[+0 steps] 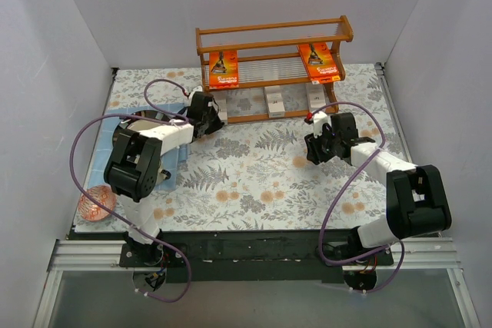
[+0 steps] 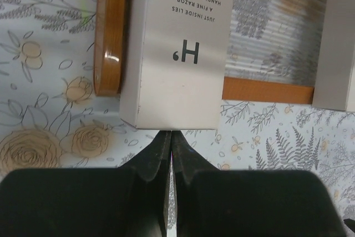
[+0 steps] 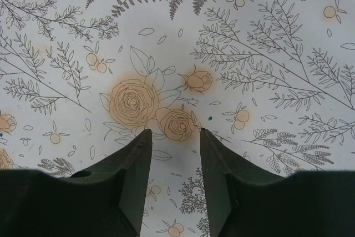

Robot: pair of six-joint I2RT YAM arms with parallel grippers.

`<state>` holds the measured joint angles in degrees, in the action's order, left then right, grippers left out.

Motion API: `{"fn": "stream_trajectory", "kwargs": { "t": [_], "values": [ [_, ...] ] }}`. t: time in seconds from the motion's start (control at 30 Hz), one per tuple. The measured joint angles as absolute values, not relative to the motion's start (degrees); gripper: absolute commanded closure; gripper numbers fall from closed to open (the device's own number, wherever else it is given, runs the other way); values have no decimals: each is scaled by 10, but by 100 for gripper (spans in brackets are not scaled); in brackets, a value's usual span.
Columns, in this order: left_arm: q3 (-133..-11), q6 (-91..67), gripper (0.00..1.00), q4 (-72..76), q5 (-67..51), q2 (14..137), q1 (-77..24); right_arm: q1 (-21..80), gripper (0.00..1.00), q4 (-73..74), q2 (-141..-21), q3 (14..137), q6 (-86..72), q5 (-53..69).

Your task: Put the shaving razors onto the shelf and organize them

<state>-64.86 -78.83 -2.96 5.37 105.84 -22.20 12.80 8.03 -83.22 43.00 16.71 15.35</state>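
The left gripper [image 2: 170,137], jaws pressed together and empty, has its tips at the near end of the slim white rectangular box [image 2: 183,54], which overhangs the lower tier of the orange-brown wooden rack [image 2: 110,31]. Advised: push straight along the box's length, parallel to the frame. The right gripper [image 3: 175,137] has its jaws parted, empty.

Upside down on the white box [image 2: 177,54] at my left pincer [image 2: 170,137], toward the table's far edge: "H'", then "JUST INSIDE LIES A FINE RAZOR HANDLE AND BLADE. USE IT WELL."
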Motion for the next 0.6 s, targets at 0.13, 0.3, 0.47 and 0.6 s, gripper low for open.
{"fn": "stream_trajectory", "kwargs": {
  "t": [0.13, 0.3, 0.47, 0.6],
  "values": [
    [-672, -784, 100, -18, 52, 1083, -218, 128, 52, 75, -837, 431, 167, 153],
    [-686, -783, 100, -14, 49, 1094, -211, 128, 52, 75, -839, 431, 167, 153],
    [-689, -782, 100, -18, 40, 1095, -209, 128, 52, 75, -840, 435, 167, 153],
    [-684, -773, 100, -25, 15, 1087, -207, 128, 44, 76, -840, 439, 167, 153]
  ]
}}
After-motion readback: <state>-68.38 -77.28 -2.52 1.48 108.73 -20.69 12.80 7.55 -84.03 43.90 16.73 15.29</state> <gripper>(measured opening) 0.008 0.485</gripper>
